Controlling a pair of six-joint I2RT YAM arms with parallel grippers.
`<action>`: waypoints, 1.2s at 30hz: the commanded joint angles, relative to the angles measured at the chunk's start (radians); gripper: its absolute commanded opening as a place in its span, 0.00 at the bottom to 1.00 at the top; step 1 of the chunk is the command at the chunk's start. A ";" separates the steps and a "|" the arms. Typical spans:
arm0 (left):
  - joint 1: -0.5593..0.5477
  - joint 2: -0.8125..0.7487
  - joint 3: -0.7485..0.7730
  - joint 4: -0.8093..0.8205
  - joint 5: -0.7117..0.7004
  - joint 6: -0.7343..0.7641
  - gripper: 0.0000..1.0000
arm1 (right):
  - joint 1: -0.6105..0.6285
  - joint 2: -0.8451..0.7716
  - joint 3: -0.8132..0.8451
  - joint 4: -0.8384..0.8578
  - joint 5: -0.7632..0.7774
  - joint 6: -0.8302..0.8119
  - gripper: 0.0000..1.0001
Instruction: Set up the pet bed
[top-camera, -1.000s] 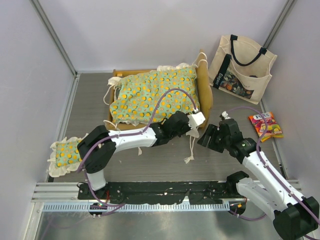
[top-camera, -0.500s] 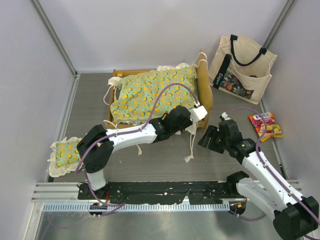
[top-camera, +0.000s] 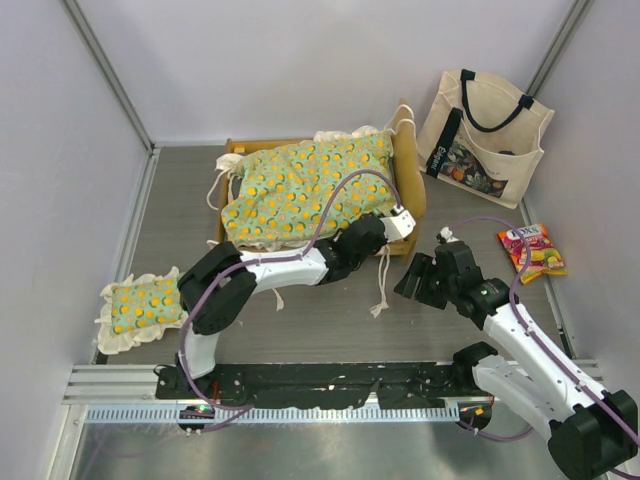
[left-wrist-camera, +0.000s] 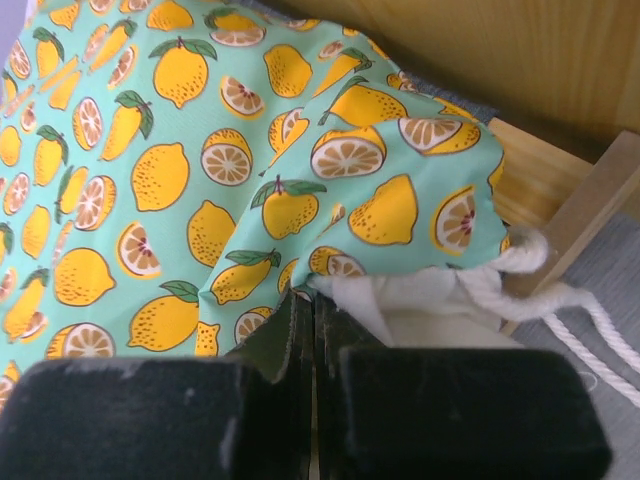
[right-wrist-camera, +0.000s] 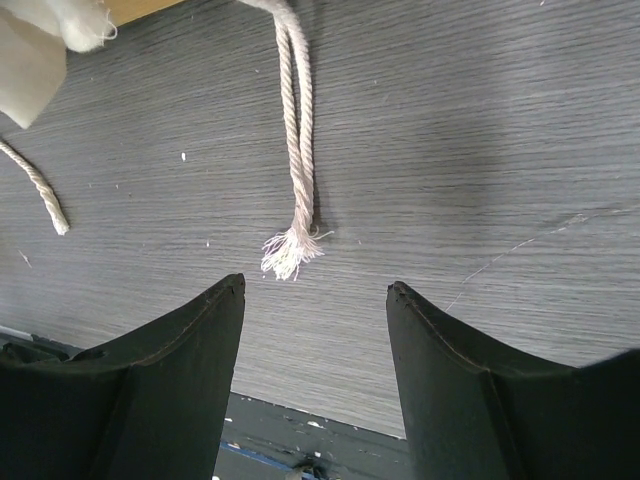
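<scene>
From above, the pet bed frame (top-camera: 409, 172) is light wood with a curved headboard, standing on the grey wood-grain table (top-camera: 330, 335) towards the back. The mattress cushion (top-camera: 300, 188), green cotton printed with lemons and edged in a cream ruffle, lies rumpled in the frame, and its near edge spills over the front rail. The left gripper (top-camera: 385, 243) sits at the cushion's near right corner, by the headboard. Cream cord ties (top-camera: 381, 290) trail from that corner onto the table between the two arms. The right gripper (top-camera: 414, 279) hangs just right of the ties. A matching small pillow (top-camera: 145, 307) lies well apart at the near left. A cream tote bag (top-camera: 487, 135) leans on the right wall, with a bright candy packet (top-camera: 531, 250) nearby.

At the left wrist, the left gripper (left-wrist-camera: 312, 300) has its black fingers pressed together, with a fold of the cushion's (left-wrist-camera: 150, 170) printed hem running into their tips. Cream ruffle (left-wrist-camera: 395, 310) and twisted rope (left-wrist-camera: 545, 290) bunch beside a wooden post (left-wrist-camera: 585, 205).

At the right wrist, the right gripper (right-wrist-camera: 315, 290) stands wide apart and holds nothing. A frayed double cord end (right-wrist-camera: 292, 250) lies on the table between the fingers and just ahead of them.
</scene>
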 joint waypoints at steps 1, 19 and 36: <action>-0.002 0.053 -0.005 0.132 -0.106 0.003 0.00 | 0.012 -0.004 0.003 0.034 0.016 0.018 0.63; -0.043 -0.060 0.078 -0.253 -0.169 -0.236 0.61 | 0.191 0.154 0.049 0.143 0.173 0.042 0.55; -0.032 -0.231 0.073 -0.373 -0.132 -0.457 0.81 | 0.265 0.382 0.036 0.287 0.264 0.007 0.41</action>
